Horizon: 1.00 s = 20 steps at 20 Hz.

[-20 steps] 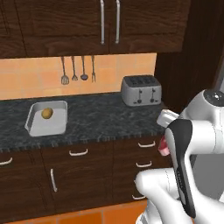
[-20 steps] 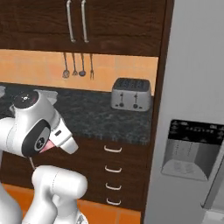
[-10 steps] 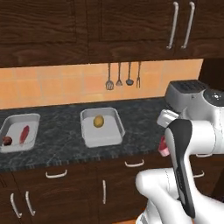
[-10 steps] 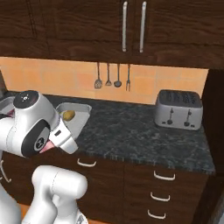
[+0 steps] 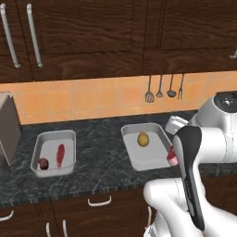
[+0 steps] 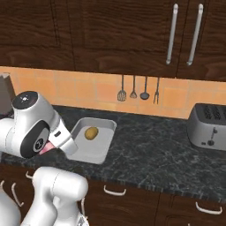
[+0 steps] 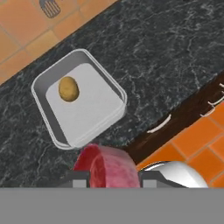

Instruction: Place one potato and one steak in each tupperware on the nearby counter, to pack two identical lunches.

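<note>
Two light-grey tupperware trays sit on the dark counter (image 5: 102,157). The left tupperware (image 5: 50,142) holds a red steak (image 5: 60,155) and a small dark round lump (image 5: 43,163). A yellow potato (image 5: 143,139) lies alone in the right tupperware (image 5: 149,158), also seen as potato (image 6: 91,133) in tupperware (image 6: 95,151) and potato (image 7: 68,88) in tupperware (image 7: 92,110). My gripper (image 7: 111,177) is shut on a second red steak (image 7: 107,164). It hangs at the counter's front edge, just right of the right tupperware, with the gripper (image 5: 172,156) level with its rim.
A silver toaster (image 6: 209,128) stands at the right end of the counter. Kitchen utensils (image 5: 162,88) hang on the orange tiled wall. A grey block (image 5: 7,125) stands at the far left. Dark drawers with silver handles (image 5: 99,201) run below, wall cabinets above.
The base has driven left along the counter, so the whole scene has slid right; the left tray has come into view. My gripper still holds the steak in the same pose.
</note>
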Tool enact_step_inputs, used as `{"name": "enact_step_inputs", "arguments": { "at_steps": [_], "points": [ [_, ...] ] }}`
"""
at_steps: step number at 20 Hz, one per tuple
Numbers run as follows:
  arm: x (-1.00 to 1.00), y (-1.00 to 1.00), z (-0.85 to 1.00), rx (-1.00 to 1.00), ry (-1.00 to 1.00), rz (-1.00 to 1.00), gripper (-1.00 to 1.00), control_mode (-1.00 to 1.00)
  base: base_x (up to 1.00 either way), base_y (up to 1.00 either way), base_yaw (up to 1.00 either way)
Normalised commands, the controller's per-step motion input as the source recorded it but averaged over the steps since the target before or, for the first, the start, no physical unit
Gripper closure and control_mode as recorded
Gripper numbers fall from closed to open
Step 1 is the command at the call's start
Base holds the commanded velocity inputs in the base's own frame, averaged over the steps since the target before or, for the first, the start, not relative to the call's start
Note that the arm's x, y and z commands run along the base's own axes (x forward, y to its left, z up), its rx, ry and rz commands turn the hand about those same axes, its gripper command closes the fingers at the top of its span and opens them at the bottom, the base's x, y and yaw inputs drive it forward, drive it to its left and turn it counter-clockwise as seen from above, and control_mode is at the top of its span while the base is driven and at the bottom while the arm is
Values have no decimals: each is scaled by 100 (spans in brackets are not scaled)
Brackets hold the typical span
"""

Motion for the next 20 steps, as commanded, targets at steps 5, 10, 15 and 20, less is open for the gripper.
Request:
{"name": "enact_step_inputs", "arguments": {
  "at_steps": [5, 10, 15, 20],
  "points": [
    [0, 0, 0, 0, 0, 0, 100, 100, 33, 15, 0],
    [28, 13, -14, 0, -2, 0, 100, -100, 0, 0, 0],
    [38, 6, -46, 0, 0, 0, 100, -100, 0, 0, 0],
    [94, -11, -63, 0, 1, 0, 100, -100, 0, 0, 0]
  ]
}}
